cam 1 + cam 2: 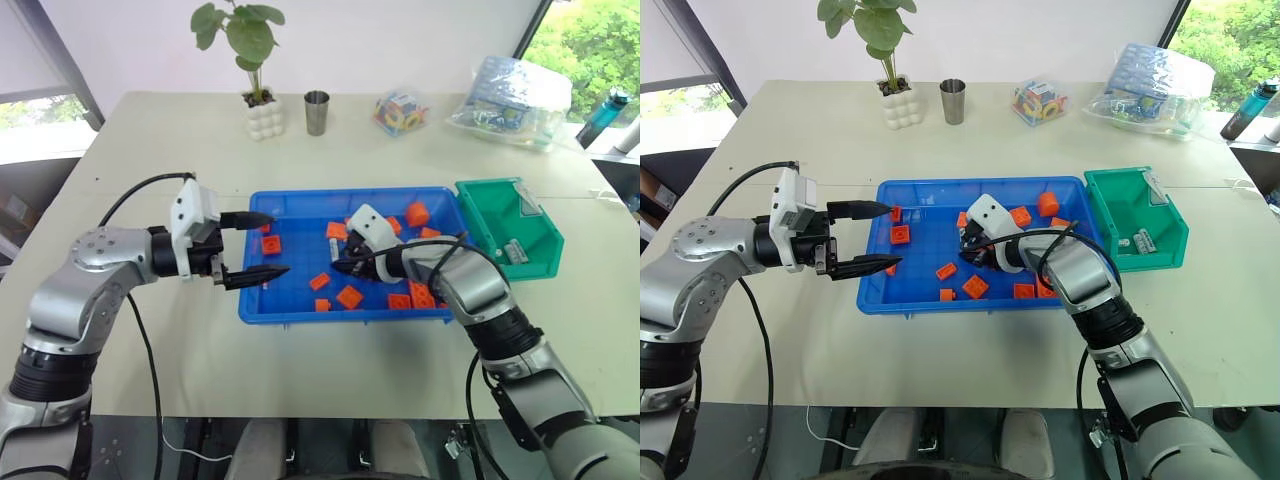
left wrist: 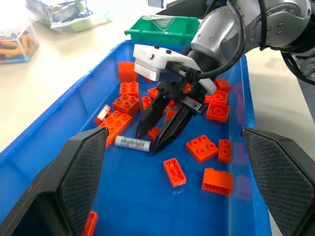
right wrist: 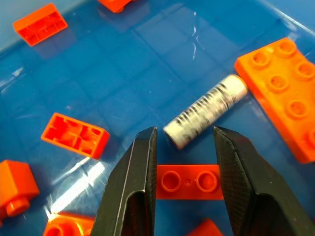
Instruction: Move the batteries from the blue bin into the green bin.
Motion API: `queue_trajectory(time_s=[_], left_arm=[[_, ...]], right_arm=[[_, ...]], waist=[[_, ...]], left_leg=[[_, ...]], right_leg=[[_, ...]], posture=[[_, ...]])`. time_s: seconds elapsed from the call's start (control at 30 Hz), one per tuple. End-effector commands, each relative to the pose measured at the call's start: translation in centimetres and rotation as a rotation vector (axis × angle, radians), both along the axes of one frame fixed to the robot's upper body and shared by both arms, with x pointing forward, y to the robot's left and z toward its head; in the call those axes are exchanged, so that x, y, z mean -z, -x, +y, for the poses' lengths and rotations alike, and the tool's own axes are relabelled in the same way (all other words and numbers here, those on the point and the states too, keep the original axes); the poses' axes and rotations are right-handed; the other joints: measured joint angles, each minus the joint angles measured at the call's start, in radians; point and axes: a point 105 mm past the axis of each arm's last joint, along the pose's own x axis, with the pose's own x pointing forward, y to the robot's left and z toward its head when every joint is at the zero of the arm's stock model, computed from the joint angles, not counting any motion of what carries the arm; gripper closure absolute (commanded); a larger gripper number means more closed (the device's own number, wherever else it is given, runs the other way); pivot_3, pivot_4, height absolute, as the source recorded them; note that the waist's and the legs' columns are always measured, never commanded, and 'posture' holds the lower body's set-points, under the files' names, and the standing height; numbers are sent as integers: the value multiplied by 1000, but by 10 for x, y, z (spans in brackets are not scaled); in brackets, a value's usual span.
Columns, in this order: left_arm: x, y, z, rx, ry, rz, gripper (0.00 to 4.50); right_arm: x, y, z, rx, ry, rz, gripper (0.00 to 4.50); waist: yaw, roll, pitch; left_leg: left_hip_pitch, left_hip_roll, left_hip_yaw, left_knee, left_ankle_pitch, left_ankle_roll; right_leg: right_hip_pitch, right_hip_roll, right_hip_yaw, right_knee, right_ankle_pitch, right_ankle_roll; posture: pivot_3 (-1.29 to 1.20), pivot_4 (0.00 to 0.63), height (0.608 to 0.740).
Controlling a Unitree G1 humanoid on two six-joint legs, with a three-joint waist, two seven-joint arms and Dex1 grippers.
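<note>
The right tool [image 3: 183,162] sits narrowed around one end of a small silver-grey cylindrical battery [image 3: 206,110] lying on the floor of the shallow bright-blue plastic bin [image 1: 300,200], mid-bin among orange toy bricks [image 1: 350,296]. The left tool [image 1: 258,245] hovers spread at the bin's left rim. The small deep green plastic bin [image 1: 480,200] sits touching the blue bin's right end.

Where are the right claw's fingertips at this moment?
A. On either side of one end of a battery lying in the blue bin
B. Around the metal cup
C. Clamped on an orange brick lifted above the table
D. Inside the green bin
A: the right claw has its fingertips on either side of the battery's near end on the floor of the blue bin.
</note>
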Motion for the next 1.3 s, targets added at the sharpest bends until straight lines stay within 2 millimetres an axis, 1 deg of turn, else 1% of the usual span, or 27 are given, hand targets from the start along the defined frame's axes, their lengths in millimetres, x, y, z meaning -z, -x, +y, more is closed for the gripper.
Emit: queue_trajectory(time_s=[0.03,0.13,0.4,0.47,0.5,0.57,0.6,0.77,1.0,1.1,1.13,1.17,1.2,1.3], left_arm=[[-6,3,-2,18,-14,-52,0],[-4,4,-1,17,-19,-52,0],[0,6,2,6,-28,-56,0],[1,6,2,6,-30,-57,0],[1,6,2,5,-30,-59,0],[2,6,1,6,-29,-61,0],[3,6,1,6,-29,-62,0],[4,6,1,8,-32,-67,0],[3,5,-1,12,-32,-73,0],[1,5,0,14,-31,-78,0],[1,5,0,14,-32,-79,0],[1,5,0,14,-32,-80,0],[1,5,0,12,-33,-81,0],[1,5,1,10,-33,-81,0]], right_arm=[[-3,-4,-2,82,7,5,3341],[-4,-9,-6,152,-12,24,3341],[-18,-8,-4,126,-20,3,3341],[-20,-6,-3,112,-17,-5,2255],[-20,-6,-3,108,-10,-10,1977],[-21,-5,-2,111,-3,-12,1099],[-22,-5,-1,116,-9,-7,583],[-26,-1,6,114,-37,6,583],[-16,-7,21,124,-63,37,583],[-8,-10,21,137,-57,37,583],[-7,-11,21,141,-59,37,808],[-7,-12,20,143,-59,35,1171],[-7,-11,19,141,-60,32,1374],[-7,-10,17,133,-52,16,2772]], waist=[[0,0,0],[0,0,0],[-1,0,0],[0,0,0],[0,0,0],[0,0,0],[-1,0,0],[-1,0,0],[-2,0,0],[-2,0,0],[-2,0,0],[-2,0,0],[-2,0,0],[-3,0,0]], left_leg=[[0,0,0,0,0,0],[0,0,0,0,0,0],[0,0,0,0,0,0],[0,0,0,0,0,0],[0,0,0,0,0,0],[0,0,0,0,0,0],[0,0,0,0,0,0],[0,0,0,0,0,0],[0,0,0,0,0,0],[0,0,0,0,0,0],[0,0,0,0,0,0],[0,0,0,0,0,0],[0,0,0,0,0,0],[0,0,0,-1,0,0]], right_leg=[[0,0,0,0,0,0],[0,0,0,0,0,0],[0,0,0,1,0,0],[0,0,0,1,0,0],[0,0,0,1,0,0],[0,0,0,1,0,0],[0,0,0,1,0,0],[-1,0,0,1,0,0],[-1,0,0,1,0,0],[-1,0,0,1,0,0],[-1,0,0,1,0,0],[-1,0,0,1,0,0],[-1,0,0,1,0,0],[-1,0,0,1,0,0]], posture=[[0,150,699],[0,150,699],[0,150,699],[0,150,699],[0,150,699],[0,150,699],[0,150,699],[0,150,699],[0,150,699],[0,150,699],[0,150,699],[0,150,699],[0,150,699],[0,150,699]])
